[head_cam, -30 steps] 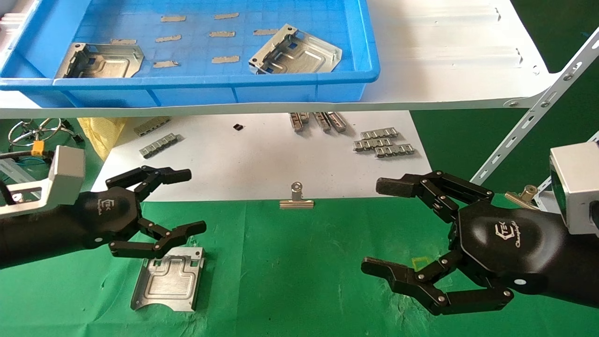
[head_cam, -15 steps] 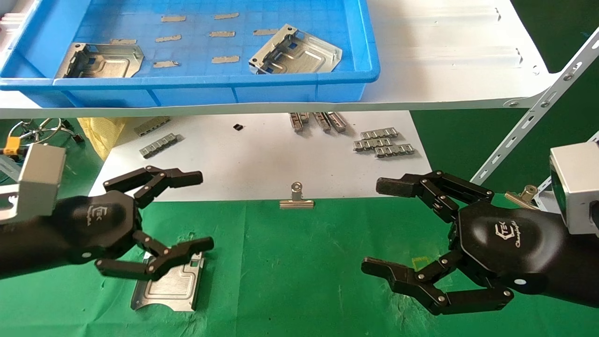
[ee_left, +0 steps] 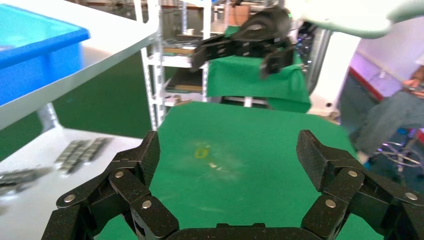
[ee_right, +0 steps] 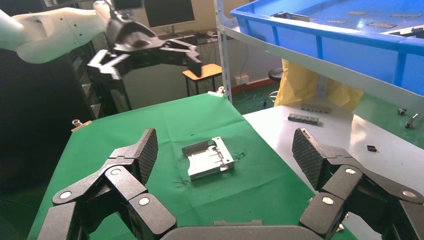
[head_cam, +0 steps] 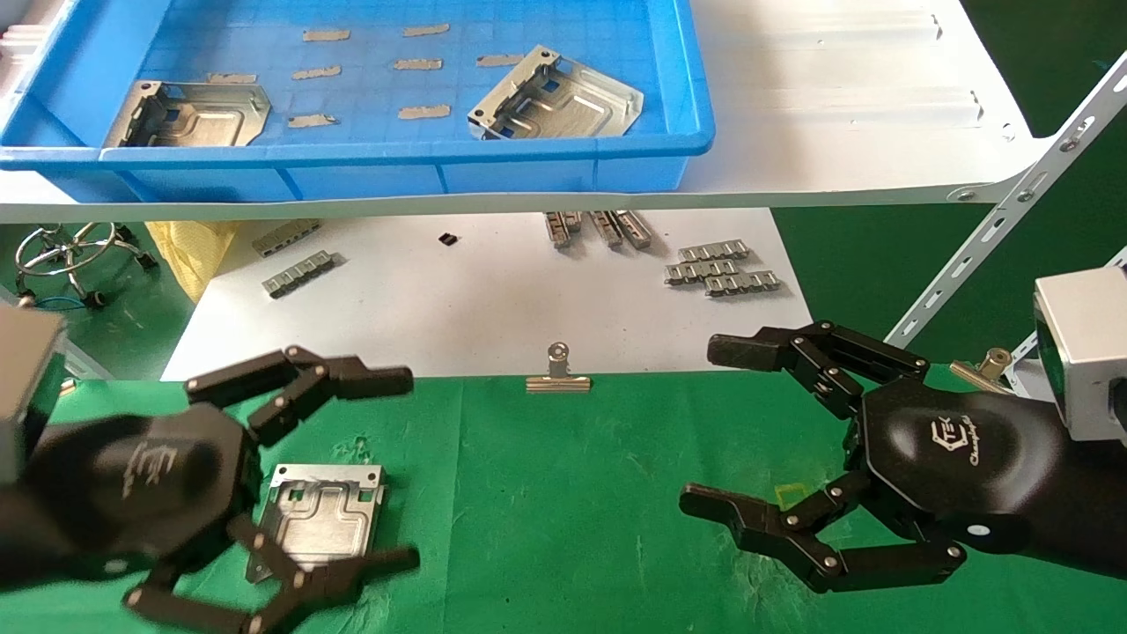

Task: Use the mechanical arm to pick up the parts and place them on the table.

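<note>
On the green table (head_cam: 563,493) my left hand (head_cam: 290,475) hangs spread wide above one silver part (head_cam: 321,519) lying flat on the cloth, and my right hand (head_cam: 704,431) hangs spread wide far off.

Wrinkled, matt green cloth covers the table (head_cam: 572,493). On it lies a stamped sheet-metal plate (head_cam: 319,519), dull silver with embossed ribs. Both robot hands have glossy black plastic palms, matt black jointed fingers (head_cam: 757,350) and black wrists. The tray (head_cam: 370,167) is smooth blue plastic; the board (head_cam: 493,308) is matt white.
</note>
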